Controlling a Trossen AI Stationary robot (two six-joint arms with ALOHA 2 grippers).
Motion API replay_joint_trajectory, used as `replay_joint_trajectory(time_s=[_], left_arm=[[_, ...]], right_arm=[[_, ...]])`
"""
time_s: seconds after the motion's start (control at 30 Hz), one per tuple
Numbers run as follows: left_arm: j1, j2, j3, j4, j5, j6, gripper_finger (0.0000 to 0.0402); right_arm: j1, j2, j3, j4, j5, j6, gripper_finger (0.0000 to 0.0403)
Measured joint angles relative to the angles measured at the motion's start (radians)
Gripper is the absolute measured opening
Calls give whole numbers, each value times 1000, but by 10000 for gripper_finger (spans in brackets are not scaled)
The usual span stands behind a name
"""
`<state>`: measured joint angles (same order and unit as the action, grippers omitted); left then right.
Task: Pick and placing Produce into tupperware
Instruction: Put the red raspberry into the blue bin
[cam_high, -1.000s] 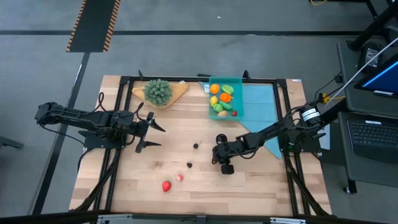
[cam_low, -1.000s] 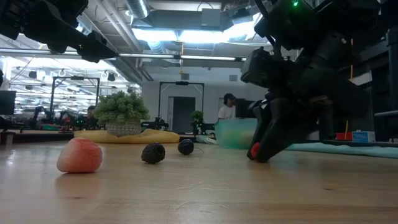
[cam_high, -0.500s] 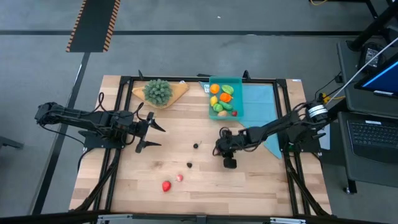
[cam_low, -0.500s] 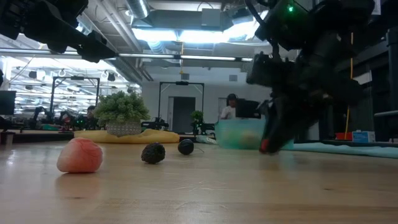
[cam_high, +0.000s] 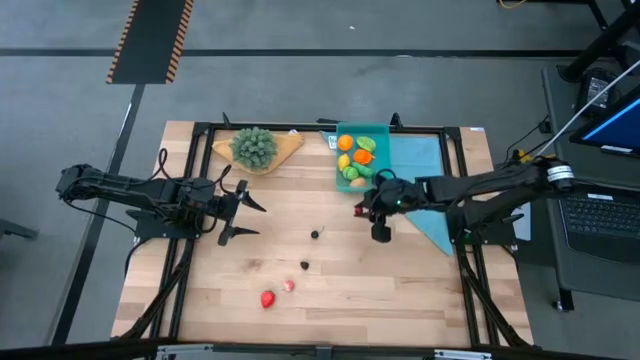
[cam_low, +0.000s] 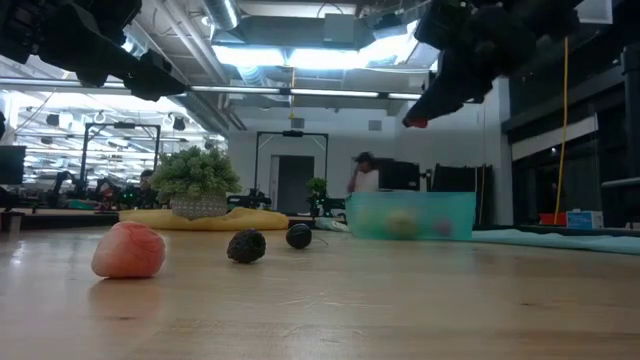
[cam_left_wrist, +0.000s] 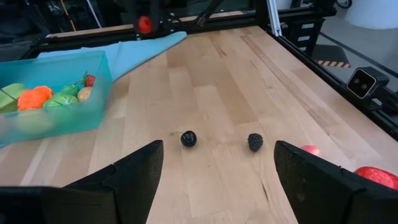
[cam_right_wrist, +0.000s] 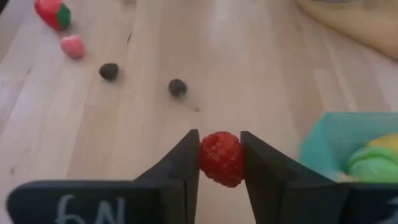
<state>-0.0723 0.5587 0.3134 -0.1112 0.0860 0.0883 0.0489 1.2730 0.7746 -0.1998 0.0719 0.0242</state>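
My right gripper (cam_high: 360, 210) hovers above the wood just short of the teal tupperware (cam_high: 362, 157), shut on a red raspberry (cam_right_wrist: 221, 158). In the low view the gripper (cam_low: 425, 110) is high over the tupperware (cam_low: 410, 215). The box holds orange, yellow and green pieces. On the table lie two dark berries (cam_high: 315, 235) (cam_high: 304, 265), a pink piece (cam_high: 289, 285) and a red strawberry (cam_high: 267, 298). My left gripper (cam_high: 245, 210) waits open at the table's left; its wrist view shows the dark berries (cam_left_wrist: 188, 138) (cam_left_wrist: 255, 142) ahead. My right gripper pinches the red raspberry (cam_right_wrist: 221, 163) between its two fingers (cam_right_wrist: 186, 162), one finger on each side of the berry. The raspberry (cam_low: 412, 122) is lifted well clear of the table, at the low end of fingers that slant downward.
A bushy green plant on a tan wedge board (cam_high: 256, 147) sits at the far left. A light-blue cloth (cam_high: 420, 170) lies to the right of the box. A black frame rail (cam_high: 300, 128) rings the table. Bare wood stretches along the near edge.
My right gripper has risen from the tabletop with the raspberry held between its fingers and travelled toward the far edge, to the near side of the tupperware. The raspberry now hangs high above the table. The left arm kept still.
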Motion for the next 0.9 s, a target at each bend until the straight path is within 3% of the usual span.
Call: replay_joint_trajectory(time_s=[0.53,0.7,0.9], left_arm=[[0,0,0,-9,-55,1,298],[0,0,0,-10,-78,2,298],[0,0,0,-10,-82,2,298]], right_arm=[[-213,-76,-8,-139,-5,-75,100],[-255,-77,-121,-21,-50,-63,99],[-262,-79,-331,342,-135,19,99]])
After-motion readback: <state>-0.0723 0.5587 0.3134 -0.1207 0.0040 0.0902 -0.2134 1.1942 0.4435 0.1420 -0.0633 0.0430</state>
